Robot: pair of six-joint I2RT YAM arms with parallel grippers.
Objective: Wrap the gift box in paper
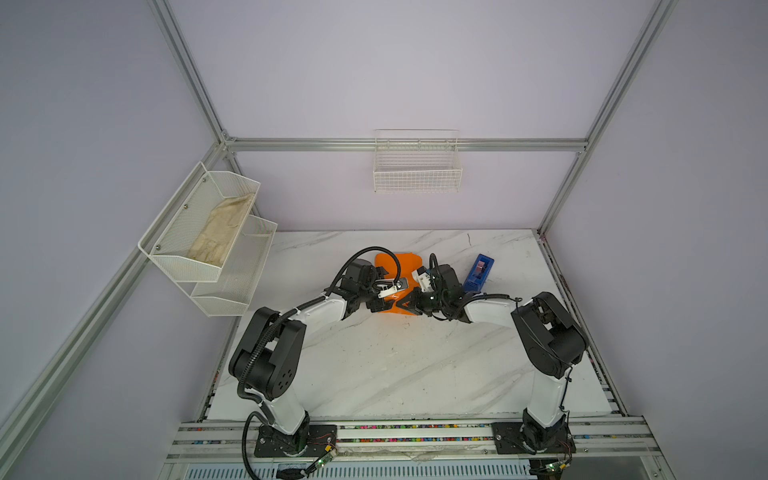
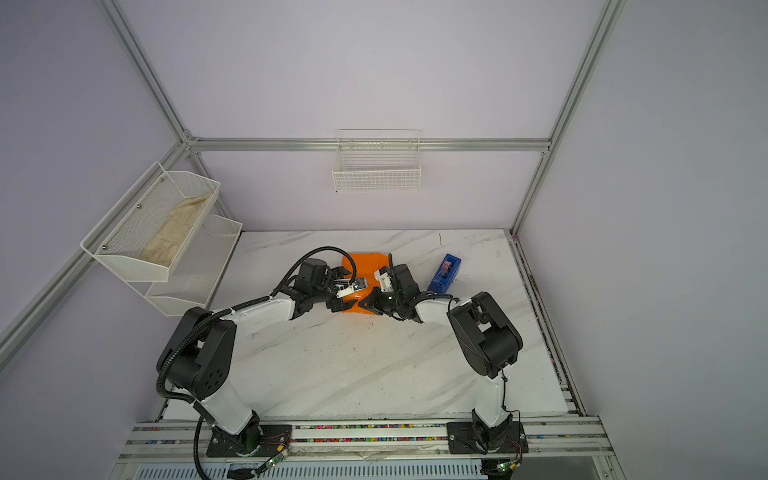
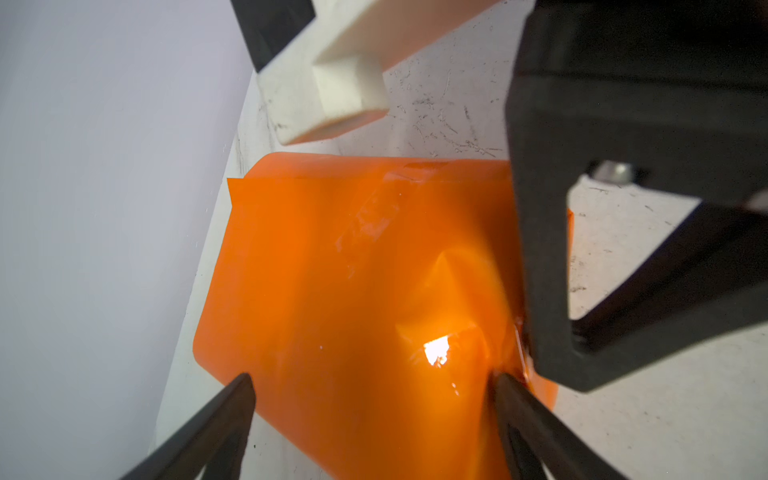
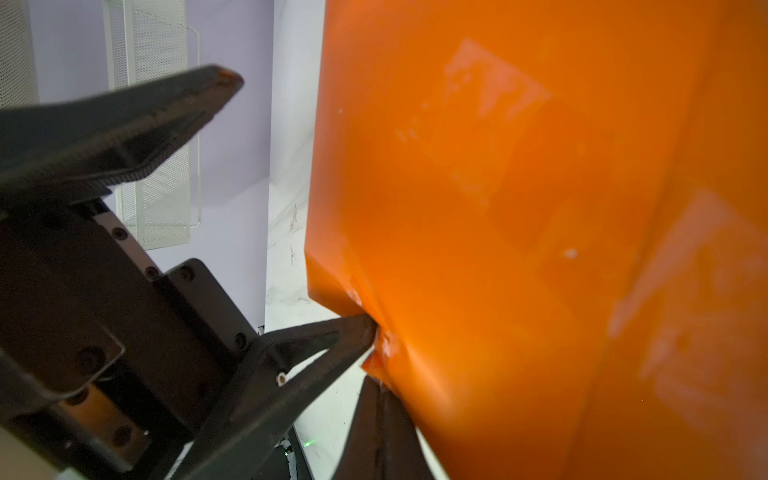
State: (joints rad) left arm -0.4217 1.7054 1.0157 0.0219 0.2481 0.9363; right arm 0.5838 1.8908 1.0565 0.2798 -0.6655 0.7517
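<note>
Toward the back middle of the marble bench [image 1: 374,374] we've got the paper [image 1: 405,266], folded up into an orange parcel, with both arms crowding over its near edge in both top views. Our left claw [image 3: 372,380] is spread wide, tips straddling that near edge. From the right wrist view, one of its fingers [image 4: 345,332] pokes right into a crumpled spot on the parcel while the other sits clear of it. Our right claw [image 4: 378,384] is pressed together, and it looks like it's pinching a scrunched corner of the paper just beside that poking tip. We also spot shiny patches [image 3: 370,220] on the orange that look like clear tape. Over to the right of the parcel, a blue tape dispenser [image 1: 478,274] stands on the bench, near it but not touching.
</note>
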